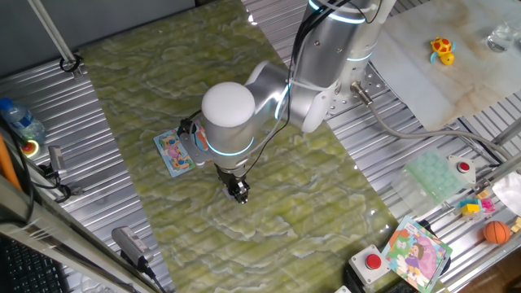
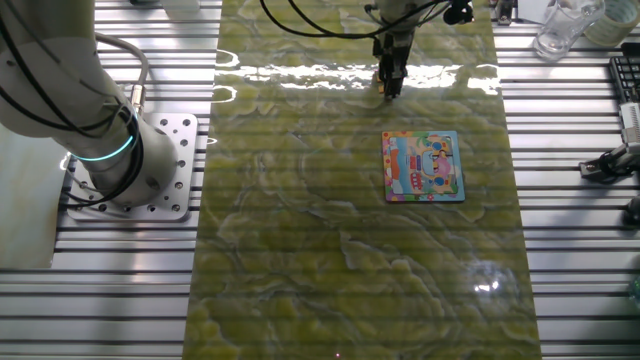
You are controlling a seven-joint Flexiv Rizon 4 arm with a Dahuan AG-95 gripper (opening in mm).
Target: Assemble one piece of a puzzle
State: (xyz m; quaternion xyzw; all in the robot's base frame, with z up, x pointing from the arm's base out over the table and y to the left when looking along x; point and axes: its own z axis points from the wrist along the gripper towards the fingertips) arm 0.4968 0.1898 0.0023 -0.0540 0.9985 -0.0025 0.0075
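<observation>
The puzzle (image 2: 423, 166) is a small square board with a light blue border and a pink-yellow cartoon picture. It lies flat on the green marbled mat (image 2: 350, 260). In one fixed view the puzzle (image 1: 172, 152) is partly hidden behind the arm's white joint. My gripper (image 2: 390, 88) points straight down with its tips at the mat, past the board's far side and apart from it. It also shows in both fixed views (image 1: 238, 194). Its fingers stand close together. The tiny greyish piece shows at my fingertips.
A larger cartoon-girl board (image 1: 417, 252), a red button box (image 1: 373, 262), an orange ball (image 1: 496, 232) and a green tray (image 1: 435, 175) lie off the mat on the slatted metal table. A yellow toy (image 1: 442, 50) sits on a white sheet. A clear cup (image 2: 560, 30) stands at a corner.
</observation>
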